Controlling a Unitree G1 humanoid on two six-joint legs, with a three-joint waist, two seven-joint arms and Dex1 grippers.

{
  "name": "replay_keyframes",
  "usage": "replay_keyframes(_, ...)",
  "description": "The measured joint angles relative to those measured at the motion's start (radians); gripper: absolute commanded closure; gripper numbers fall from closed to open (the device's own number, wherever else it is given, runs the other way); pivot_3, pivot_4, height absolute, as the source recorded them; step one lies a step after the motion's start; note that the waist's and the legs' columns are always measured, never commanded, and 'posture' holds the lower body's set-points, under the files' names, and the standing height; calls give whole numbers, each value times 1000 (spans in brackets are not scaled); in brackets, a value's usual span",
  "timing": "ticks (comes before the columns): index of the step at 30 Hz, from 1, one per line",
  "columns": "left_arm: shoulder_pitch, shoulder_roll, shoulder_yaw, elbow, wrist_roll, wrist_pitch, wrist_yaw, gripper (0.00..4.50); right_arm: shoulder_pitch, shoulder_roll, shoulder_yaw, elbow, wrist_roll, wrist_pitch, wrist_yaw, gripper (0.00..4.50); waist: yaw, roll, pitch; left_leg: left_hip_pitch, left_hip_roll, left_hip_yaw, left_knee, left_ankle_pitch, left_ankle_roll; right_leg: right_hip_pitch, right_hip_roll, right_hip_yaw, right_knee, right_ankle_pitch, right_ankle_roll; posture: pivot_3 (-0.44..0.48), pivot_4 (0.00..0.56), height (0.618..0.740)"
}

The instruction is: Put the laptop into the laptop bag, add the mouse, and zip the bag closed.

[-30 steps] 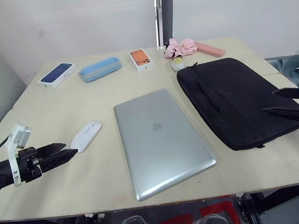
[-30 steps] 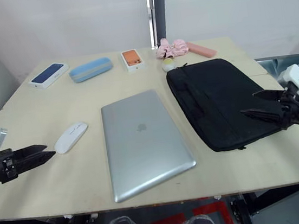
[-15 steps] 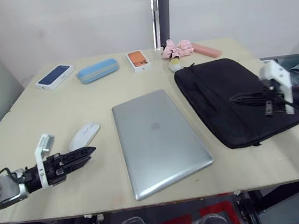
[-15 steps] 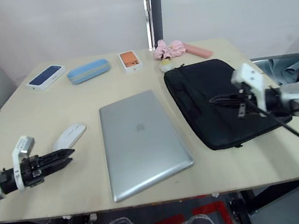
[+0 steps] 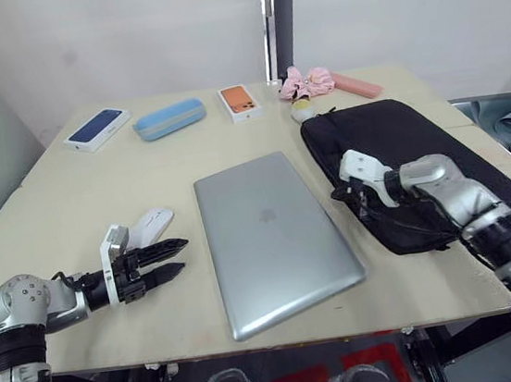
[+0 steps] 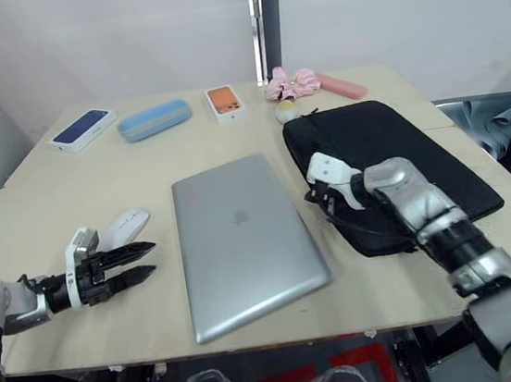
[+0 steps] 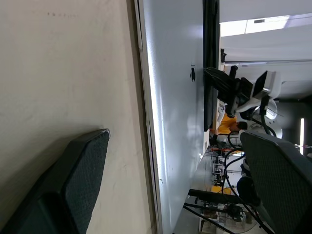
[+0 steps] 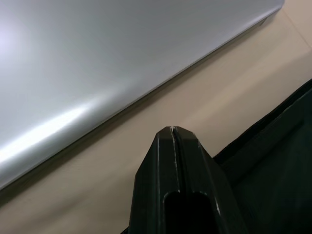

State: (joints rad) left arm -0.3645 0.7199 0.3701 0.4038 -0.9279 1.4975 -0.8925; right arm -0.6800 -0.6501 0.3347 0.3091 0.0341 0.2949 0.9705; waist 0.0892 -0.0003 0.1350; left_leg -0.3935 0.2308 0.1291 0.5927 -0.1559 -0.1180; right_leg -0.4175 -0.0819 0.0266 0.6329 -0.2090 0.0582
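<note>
Head views
table: pale wooden tabletop (image 5: 69, 190), everything sits on it.
laptop: large thin silver metal laptop (image 5: 275, 235) with a small apple logo, lid shut, flat at table centre, near edge close to the front of the table.
bag: flat black fabric laptop bag (image 5: 419, 157) lies to the right of the laptop, just beside it, not touching as far as I can tell.
mouse: small flat white oval mouse (image 5: 150, 224) left of the laptop, apart from it.
left gripper: (image 5: 178, 258) low over the table between mouse and laptop, fingers spread apart, nothing in them, tips pointing at the laptop's left edge, just in front of the mouse.
right gripper: (image 6: 316, 197) at the bag's left edge, in the gap beside the laptop, fingers pressed together.
back row: dark-blue phone box (image 5: 98, 127), long light-blue oval case (image 5: 170, 118), orange-faced phone box (image 5: 240, 101), pink fabric bundle (image 5: 307, 80), flat pink case (image 5: 358, 84), small white-and-yellow egg-shaped toy (image 5: 302, 110) at the bag's far corner.

Left wrist view
fingers: two black pads (image 7: 78, 180) wide apart, bare tabletop between them, laptop side edge (image 7: 151, 122) ahead.

Right wrist view
fingers: black tips (image 8: 176, 170) closed flat against each other, gripping nothing visible.
surroundings: bag fabric (image 8: 273, 161) on one side, strip of tabletop, then the laptop lid (image 8: 112, 63) beyond.
</note>
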Motion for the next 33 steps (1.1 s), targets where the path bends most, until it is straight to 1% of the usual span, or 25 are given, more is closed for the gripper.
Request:
replay_keyframes(1,-8,-7,-12,8,4,-11,-4,0,-28,16,18,50,-30,-29,-1,4456,2,0,0,1,-1,0,0,-2,-3,0,-1,0,0,0,0,0,150,740)
replay_keyframes(5,-39,-54,-35,15,19,-33,-8,0,-76,42,63,156,-108,-103,17,4456,9,0,0,4,-3,1,1,-2,-2,7,-6,-2,0,0,0,0,150,740)
replay_keyframes(11,-68,-111,-53,21,27,-33,-4,0,-115,78,66,227,-162,-158,28,4456,-1,0,0,6,-6,1,1,-1,0,9,-9,-2,0,0,0,0,150,740)
replay_keyframes(14,-72,-122,-72,21,32,-35,-10,0,-116,94,64,229,-171,-153,35,4456,-7,0,-1,10,-6,1,0,-1,0,13,-9,-2,-1,0,0,0,150,740)
replay_keyframes(19,-74,-120,-96,39,41,-57,-30,0,-116,118,62,225,-189,-141,44,4456,-9,3,-8,10,-6,1,-1,-1,0,13,-9,-2,-2,0,-1,0,150,740)
replay_keyframes(25,-80,-119,-104,48,58,-66,-47,0,-112,139,42,201,-190,-77,57,4456,-10,5,-9,11,-7,1,-1,-1,0,13,-9,-2,-2,0,0,0,150,740)
replay_keyframes(33,-90,-120,-107,69,76,-69,-60,0,-97,151,15,151,-190,-7,72,4456,-12,8,-11,13,-7,2,-9,-1,0,13,-9,-2,-4,0,0,0,150,740)
